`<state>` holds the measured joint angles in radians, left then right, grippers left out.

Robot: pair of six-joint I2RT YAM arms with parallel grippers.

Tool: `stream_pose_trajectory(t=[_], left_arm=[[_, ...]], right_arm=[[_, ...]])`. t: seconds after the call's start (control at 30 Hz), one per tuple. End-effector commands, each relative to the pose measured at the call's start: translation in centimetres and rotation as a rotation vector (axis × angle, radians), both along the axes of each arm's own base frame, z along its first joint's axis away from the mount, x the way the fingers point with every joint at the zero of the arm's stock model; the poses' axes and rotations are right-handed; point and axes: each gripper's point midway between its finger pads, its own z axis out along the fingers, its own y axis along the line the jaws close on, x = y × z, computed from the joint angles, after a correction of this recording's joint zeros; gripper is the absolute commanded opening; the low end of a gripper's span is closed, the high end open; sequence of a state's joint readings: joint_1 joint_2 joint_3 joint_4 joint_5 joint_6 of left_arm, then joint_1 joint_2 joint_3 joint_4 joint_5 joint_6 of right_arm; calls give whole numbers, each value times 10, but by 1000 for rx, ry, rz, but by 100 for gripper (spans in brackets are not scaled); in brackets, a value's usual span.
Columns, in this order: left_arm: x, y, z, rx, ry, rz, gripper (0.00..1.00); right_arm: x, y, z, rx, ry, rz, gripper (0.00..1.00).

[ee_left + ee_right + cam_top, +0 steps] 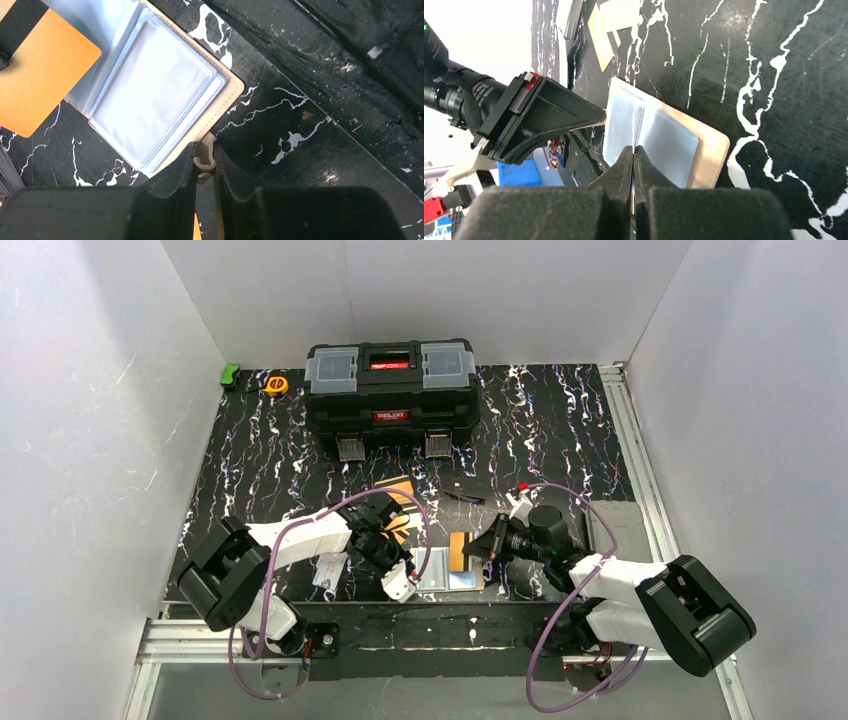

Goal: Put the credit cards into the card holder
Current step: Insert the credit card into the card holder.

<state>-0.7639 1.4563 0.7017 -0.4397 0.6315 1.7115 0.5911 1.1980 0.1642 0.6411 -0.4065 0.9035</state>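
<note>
The left gripper (205, 172) is clamped on the stiffer snap tab (205, 152), the surest hold, and the right gripper (634, 150) holds an orange credit card above the light, floppy, likely slippery card holder (234, 91), which lies open near-centre between the arms, with the pocket contents unreadable through glare.

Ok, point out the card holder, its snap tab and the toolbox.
card holder (155, 85), left wrist view, clear plastic pocket.
snap tab (205, 153), left wrist view, its end.
toolbox (391, 416), top external view, red label.
</note>
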Motion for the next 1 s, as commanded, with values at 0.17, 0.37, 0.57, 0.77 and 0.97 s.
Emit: stream_pose_trajectory(t=[0.17, 0.37, 0.57, 0.77, 0.97], left_arm=[[-28, 24, -18, 169, 76, 60, 7], [-35, 25, -15, 185, 84, 82, 7], [-42, 20, -17, 196, 94, 100, 7], [-37, 15, -21, 180, 58, 115, 7], [-37, 18, -24, 190, 50, 113, 6]], right_arm=[[0, -7, -12, -5, 45, -63, 1], [-2, -2, -6, 46, 31, -40, 1], [-6, 0, 2, 81, 3, -13, 1], [-10, -1, 5, 95, -2, -6, 1], [-13, -3, -3, 73, 10, -2, 1]])
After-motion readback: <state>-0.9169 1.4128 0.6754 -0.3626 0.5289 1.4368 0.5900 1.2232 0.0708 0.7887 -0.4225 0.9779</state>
